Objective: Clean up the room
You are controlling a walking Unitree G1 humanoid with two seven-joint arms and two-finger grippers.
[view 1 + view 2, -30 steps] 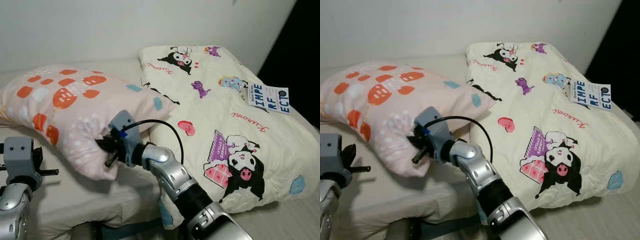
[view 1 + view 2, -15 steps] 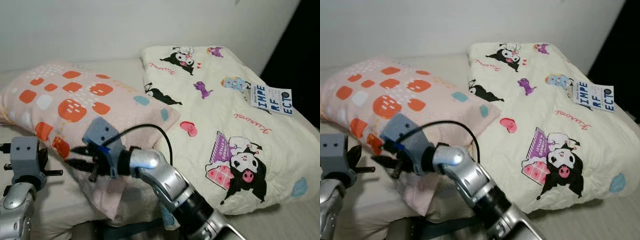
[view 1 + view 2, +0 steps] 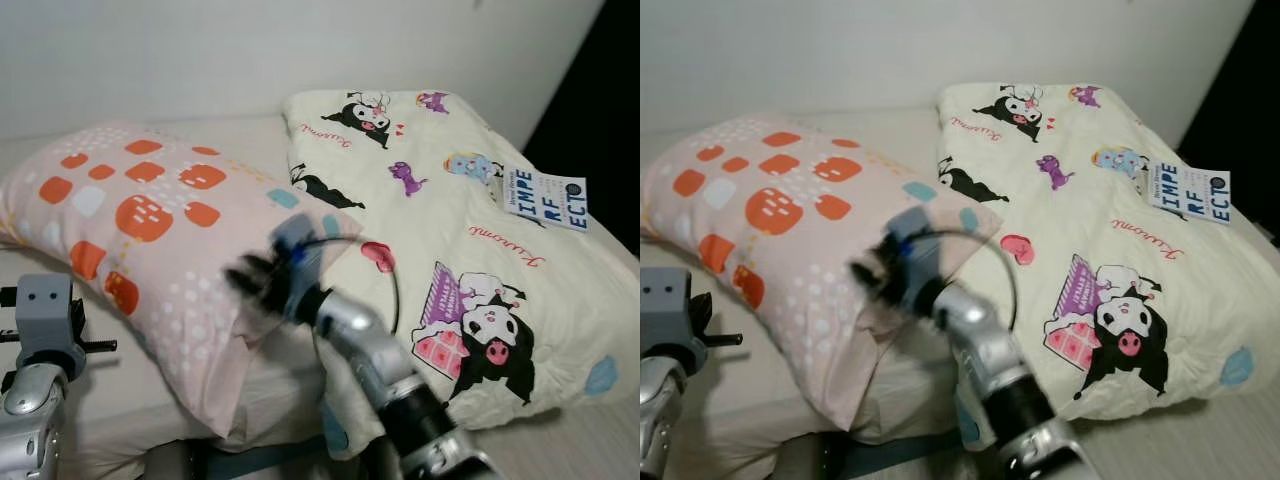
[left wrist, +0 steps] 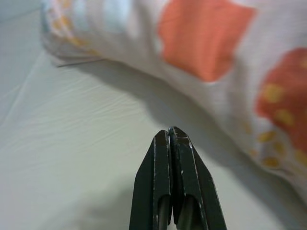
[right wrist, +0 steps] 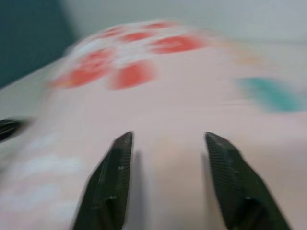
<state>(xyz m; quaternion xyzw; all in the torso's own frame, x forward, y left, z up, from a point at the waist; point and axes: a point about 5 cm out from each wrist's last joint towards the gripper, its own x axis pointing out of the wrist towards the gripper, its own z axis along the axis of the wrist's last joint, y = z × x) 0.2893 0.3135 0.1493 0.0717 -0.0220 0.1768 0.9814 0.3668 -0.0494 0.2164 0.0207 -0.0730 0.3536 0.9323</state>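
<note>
A pink pillow (image 3: 150,225) with orange squares lies flat on the left of the bed, its near corner hanging over the beige sheet (image 3: 110,405). My right gripper (image 3: 248,278) is blurred by motion and hovers just over the pillow's right edge. In the right wrist view the right gripper (image 5: 168,136) is open, and nothing sits between its fingers (image 5: 112,177), with the pillow (image 5: 158,96) under them. My left gripper (image 4: 171,139) is shut on nothing and points at the sheet beside the pillow (image 4: 206,43). It sits low at the left (image 3: 95,346).
A cream comforter (image 3: 450,180) printed with cartoon figures covers the right half of the bed, with a white book (image 3: 545,197) on it. A white wall (image 3: 200,50) stands behind and a dark gap (image 3: 610,110) lies at the far right. Something teal (image 3: 330,435) shows under the comforter's near edge.
My right gripper has let go of the pillow's near corner and swung right. The pillow has dropped from bunched up to lying flat. The left arm has hardly moved.
</note>
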